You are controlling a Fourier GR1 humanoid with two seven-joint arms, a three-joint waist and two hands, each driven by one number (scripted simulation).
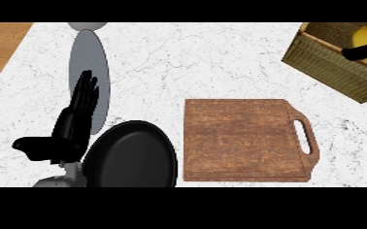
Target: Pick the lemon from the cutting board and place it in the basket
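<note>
1. Counter: white marble top, biggest item in view. Wood strip shows at far left edge.
2. Cutting board: brown wood w/ handle on its right side, lying flat centre-right. Nothing on it; lemon not on board.
3. Basket: wicker, top-right corner, partly cut off by view edge, well apart from board.
4. Pan: black, round, lower left, just beside board's left edge. Not in the path btwn board and basket.
5. Plate: grey, seen as a tall oval, upper left, partly behind left hand.
6. Left hand: fingers straight, held together, pointing up, thumb out to the side. Resting over plate and pan rim; holds nothing.
7. Lemon: yellow patch inside the basket at the view's right edge, only partly seen.
8. Right hand: only a black sliver shows, right against the lemon over the basket. Cannot tell how it is set, or whether it holds the lemon.
9. Judgement: step in hand is the release into the basket. To do it well: keep lemon low over basket interior, clear of near rim, let go only once it sits inside, then lift straight up so nothing catches the wicker wall.
10. Obstructions: none seen on route. Basket's near wall is the sole snag risk.
</note>
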